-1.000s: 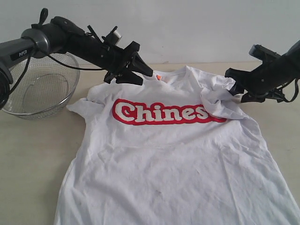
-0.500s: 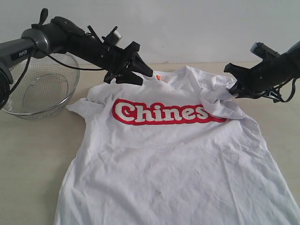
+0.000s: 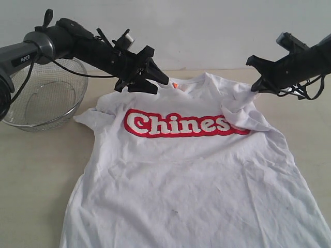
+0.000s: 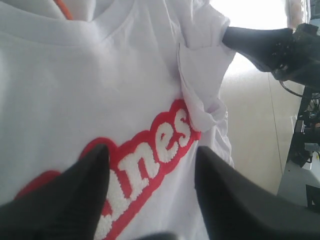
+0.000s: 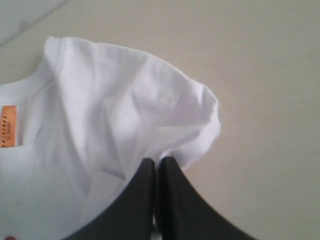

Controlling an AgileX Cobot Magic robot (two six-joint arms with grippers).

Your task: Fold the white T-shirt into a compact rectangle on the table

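Observation:
The white T-shirt [image 3: 181, 175] lies face up on the table [image 3: 36, 175], its red "Chines" lettering [image 3: 176, 124] showing across the chest. Its right sleeve [image 3: 240, 106] is bunched and folded in over the end of the lettering. My right gripper [image 3: 253, 87] is shut, its tips pinching the edge of that sleeve [image 5: 190, 115]. In the right wrist view the two jaws [image 5: 158, 161] press together with cloth at their tips. My left gripper [image 3: 155, 82] hangs open above the shirt's left shoulder, near the collar, with nothing between its fingers [image 4: 90, 170].
A silver wire-mesh bowl [image 3: 46, 98] stands on the table at the back left, under the left arm. A pale wall runs behind the table. Bare tabletop lies left of the shirt and right of the held sleeve [image 5: 270, 100].
My right gripper's jaws have closed on the sleeve edge and the gripper has risen a little. The left arm and the rest of the shirt have not moved.

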